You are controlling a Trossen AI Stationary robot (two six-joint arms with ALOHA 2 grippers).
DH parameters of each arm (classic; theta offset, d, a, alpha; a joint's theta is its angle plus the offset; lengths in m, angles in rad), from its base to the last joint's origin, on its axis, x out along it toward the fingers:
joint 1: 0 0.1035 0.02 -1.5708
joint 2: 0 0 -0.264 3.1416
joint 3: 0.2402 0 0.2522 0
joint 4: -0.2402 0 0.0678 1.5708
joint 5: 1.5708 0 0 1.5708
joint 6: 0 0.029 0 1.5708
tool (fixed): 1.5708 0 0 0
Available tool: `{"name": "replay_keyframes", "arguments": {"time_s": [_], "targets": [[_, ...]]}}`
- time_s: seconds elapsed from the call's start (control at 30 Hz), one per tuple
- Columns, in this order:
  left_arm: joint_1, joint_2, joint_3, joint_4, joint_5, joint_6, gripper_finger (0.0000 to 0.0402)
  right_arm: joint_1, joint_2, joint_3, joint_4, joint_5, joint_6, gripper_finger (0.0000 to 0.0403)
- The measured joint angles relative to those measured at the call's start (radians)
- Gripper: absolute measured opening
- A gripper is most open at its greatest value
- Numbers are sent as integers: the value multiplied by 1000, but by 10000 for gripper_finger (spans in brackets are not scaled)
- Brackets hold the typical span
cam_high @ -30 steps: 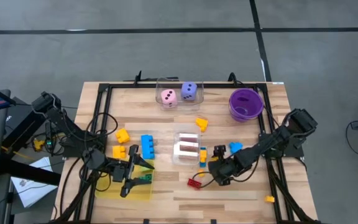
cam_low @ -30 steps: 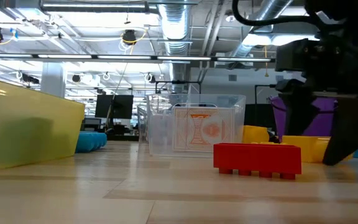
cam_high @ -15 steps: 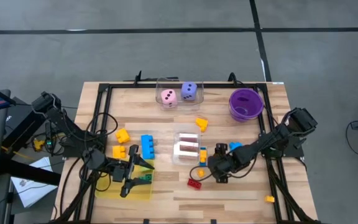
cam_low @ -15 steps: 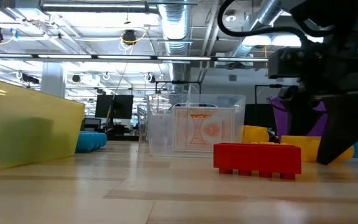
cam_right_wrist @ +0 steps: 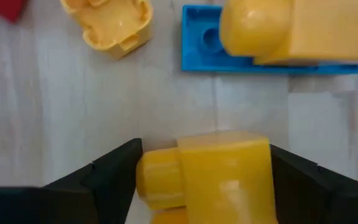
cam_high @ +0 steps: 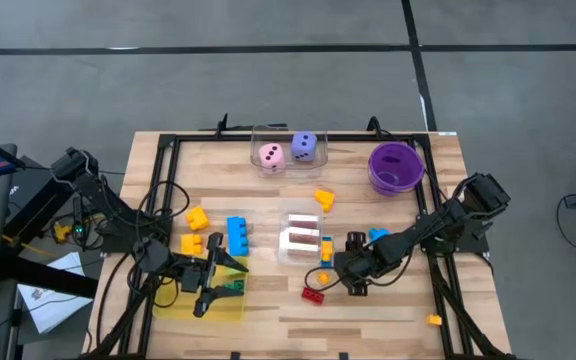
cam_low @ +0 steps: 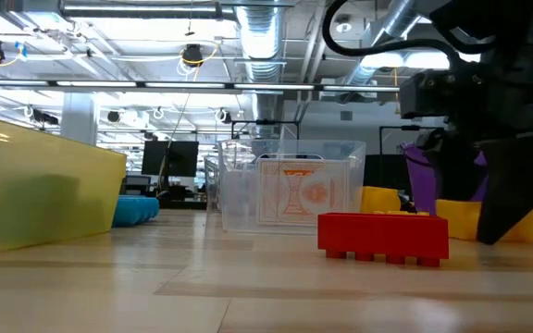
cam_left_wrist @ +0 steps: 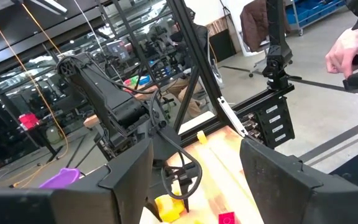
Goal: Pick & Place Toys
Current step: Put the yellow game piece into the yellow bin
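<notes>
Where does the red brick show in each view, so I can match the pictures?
High view: red brick, near the table's front, just left of the right gripper.
Low view: centre right, flat on the wood.
Left wrist view: a small red piece at the bottom edge, probably it.
Right wrist view: one red corner, top left.
Shared landmark: the clear card box.

No words, numbers or brand marks can be read anywhere here. The two dice carry only dark pips, and the card in the clear box shows an orange printed pattern without legible lettering.
</notes>
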Motion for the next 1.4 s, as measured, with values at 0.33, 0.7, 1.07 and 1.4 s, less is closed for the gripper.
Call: {"name": "replay_keyframes", "arguments": {"time_s": [0.33,0.7,1.07,1.4], "targets": [[0,0,0,0,0,-2,237,1,0,99,-73,-35,0,261],[0,0,0,-39,0,-3,237,63,0,242,-117,-34,-47,262],[1,0,0,-38,0,-28,237,170,-1,397,-116,102,-179,261],[65,31,0,-19,0,-109,237,255,-1,498,-19,414,-364,261]]}}
